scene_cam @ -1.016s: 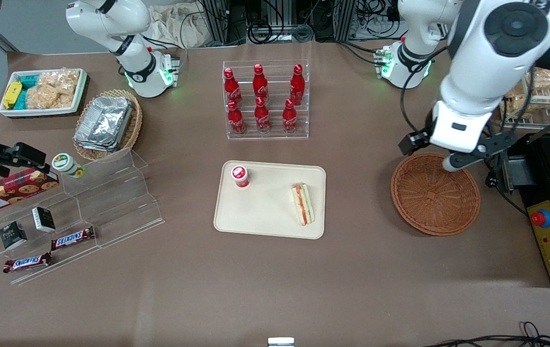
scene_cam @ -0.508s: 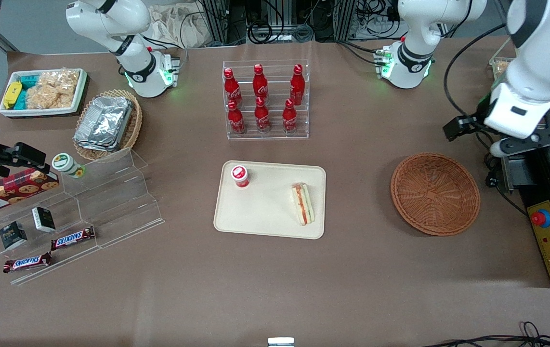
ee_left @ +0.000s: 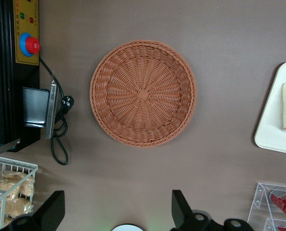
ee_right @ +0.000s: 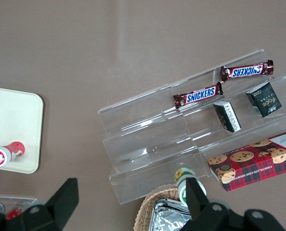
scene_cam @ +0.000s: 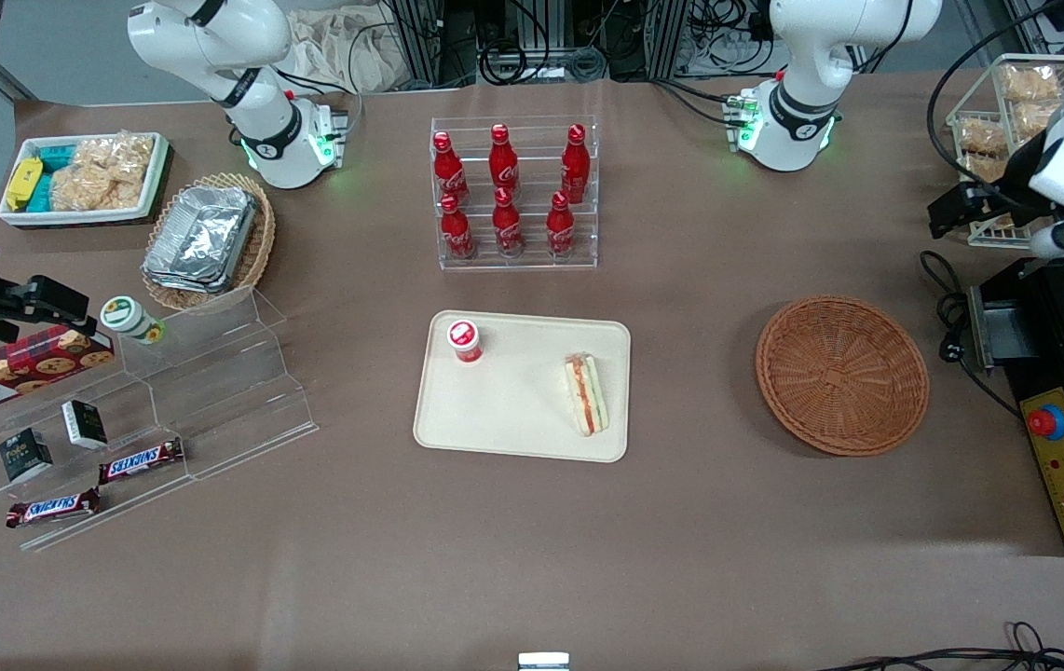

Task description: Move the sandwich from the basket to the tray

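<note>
Judging the sandwich (scene_cam: 586, 395) lying on the tray (scene_cam: 513, 410), I reckoned it soft, light, probably slippery-wrapped; best held across its crusts. My gripper (ee_left: 116, 214) hung spread, empty, high beside the basket (scene_cam: 841, 375).

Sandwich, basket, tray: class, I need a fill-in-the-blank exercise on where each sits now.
1. The sandwich lies on the ____.
2. The basket holds ____.
3. The gripper, raised above the table beside the basket, has its fingers ____.
4. On the tray also stands a small red-capped ____.

Missing: tray; nothing; open; bottle
</note>
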`<state>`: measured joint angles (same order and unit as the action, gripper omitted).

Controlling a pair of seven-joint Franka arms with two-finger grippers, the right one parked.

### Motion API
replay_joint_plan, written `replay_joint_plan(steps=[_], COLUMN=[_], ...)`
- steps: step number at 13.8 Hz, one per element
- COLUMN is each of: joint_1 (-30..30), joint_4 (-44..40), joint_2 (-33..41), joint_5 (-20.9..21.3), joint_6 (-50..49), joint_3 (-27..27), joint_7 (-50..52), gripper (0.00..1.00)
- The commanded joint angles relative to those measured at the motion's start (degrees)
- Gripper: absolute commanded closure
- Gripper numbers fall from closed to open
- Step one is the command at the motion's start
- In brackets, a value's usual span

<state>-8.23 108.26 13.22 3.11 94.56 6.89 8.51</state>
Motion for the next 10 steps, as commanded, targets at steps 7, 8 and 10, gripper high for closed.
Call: replay_joint_plan(steps=[7, 8, 10], joint_1=[-1.0, -1.09, -1.18], joint_4=[9.42, 9.07, 8.11], joint_2=[9.19, 8.93, 7.96], joint_5=[0.84, 1.89, 2.7], joint_6=[4.67, 4.75, 4.85], joint_3=[1.46, 1.29, 1.02], joint_7=[-1.13, -1.22, -1.04], gripper=[0.0, 0.0, 0.0])
